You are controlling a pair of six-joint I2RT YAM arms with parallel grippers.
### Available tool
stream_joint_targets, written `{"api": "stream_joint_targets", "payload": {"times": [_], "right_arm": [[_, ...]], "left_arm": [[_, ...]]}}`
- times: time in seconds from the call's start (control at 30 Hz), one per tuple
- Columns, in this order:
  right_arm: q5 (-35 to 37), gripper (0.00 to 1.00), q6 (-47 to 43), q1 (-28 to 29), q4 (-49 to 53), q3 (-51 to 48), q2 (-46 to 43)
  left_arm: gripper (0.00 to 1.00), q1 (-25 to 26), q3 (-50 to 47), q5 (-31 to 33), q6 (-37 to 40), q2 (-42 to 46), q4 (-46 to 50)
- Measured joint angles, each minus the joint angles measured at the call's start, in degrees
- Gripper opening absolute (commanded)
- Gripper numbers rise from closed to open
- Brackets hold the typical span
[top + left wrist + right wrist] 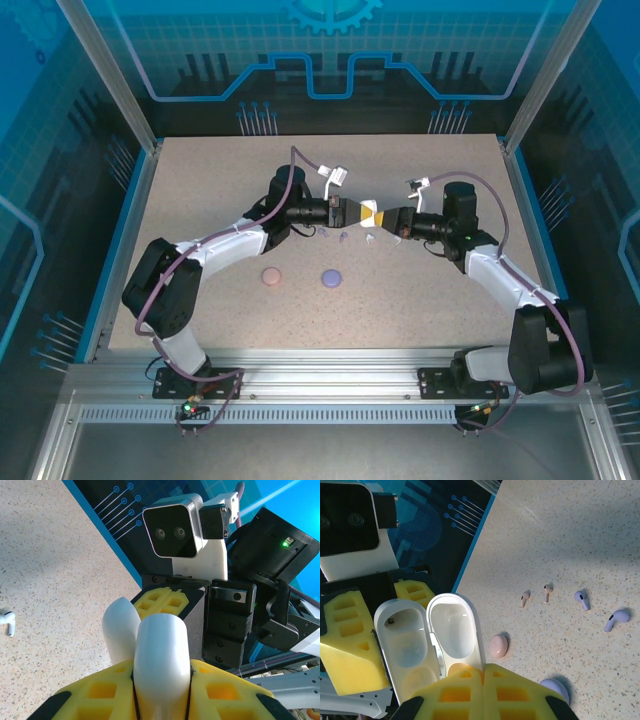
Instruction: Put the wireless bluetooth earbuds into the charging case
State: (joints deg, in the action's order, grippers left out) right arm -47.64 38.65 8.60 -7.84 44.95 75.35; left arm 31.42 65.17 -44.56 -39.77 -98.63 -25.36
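Pinching case (451, 625) rim, right pincer (484, 666); table (570, 535) roomy.

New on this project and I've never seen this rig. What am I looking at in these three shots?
These are two robot arms bolted to the near edge of a speckled table. The wide picture looks down from above and behind them. The other two pictures come from a camera on each wrist, looking along that arm's own yellow fingers.

The arms meet over the middle of the table, holding an open white case between them. The left arm's fingers are shut on one half and the right arm's fingers are shut on the other. The case looks empty.

On the table lie a closed pink case, a purple case, two pink earbuds, two purple earbuds and two white earbuds.
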Motion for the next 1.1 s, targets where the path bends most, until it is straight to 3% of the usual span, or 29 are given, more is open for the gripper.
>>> {"api": "stream_joint_targets", "payload": {"times": [0.17, 0.2, 0.27, 0.3, 0.33, 0.43, 0.53, 0.73, 0.9, 1.1], "right_arm": [[0.3, 0.00, -0.9, 0.0, 1.9, 1.0, 0.0], [0.5, 0.00, -1.1, 0.0, 2.4, 1.2, 0.0], [0.8, 0.00, -1.6, 0.0, 3.4, 1.6, -0.1], [1.1, 0.00, -1.9, 0.0, 4.0, 1.7, -0.2], [1.3, 0.00, -2.3, 0.0, 4.5, 1.9, -0.4], [2.0, 0.00, -3.0, 0.1, 6.2, 2.8, -0.8], [3.3, 0.00, -4.4, 0.1, 7.8, 3.8, -0.9], [6.0, 0.00, -9.7, 0.1, 13.8, 8.4, 0.6], [8.9, 0.00, -19.9, 0.1, 21.9, 16.3, 5.5], [10.6, 0.00, -31.3, 0.4, 29.5, 23.3, 10.5]], "left_arm": [[0.00, 0.0, 0.0, 0.3, -0.4, 0.0, -0.2], [0.04, 0.0, 0.0, 0.4, -0.4, 0.0, -0.2], [0.18, 0.0, 0.0, 0.7, -0.4, 0.0, -0.3], [0.35, 0.0, 0.0, 0.8, -0.4, 0.0, -0.3], [0.43, 0.1, 0.0, 0.9, -0.4, 0.0, -0.3], [0.64, 0.7, 0.0, 1.8, 0.0, -0.1, -0.2], [0.79, 0.9, 0.0, 3.0, 0.3, -0.2, 0.3], [0.90, -1.1, 0.1, 3.8, 4.0, 0.7, 5.4], [0.99, -4.0, 7.1, 3.5, 14.1, 2.1, 21.5], [0.99, -5.4, 22.6, 3.1, 29.6, 0.8, 43.6]]}}
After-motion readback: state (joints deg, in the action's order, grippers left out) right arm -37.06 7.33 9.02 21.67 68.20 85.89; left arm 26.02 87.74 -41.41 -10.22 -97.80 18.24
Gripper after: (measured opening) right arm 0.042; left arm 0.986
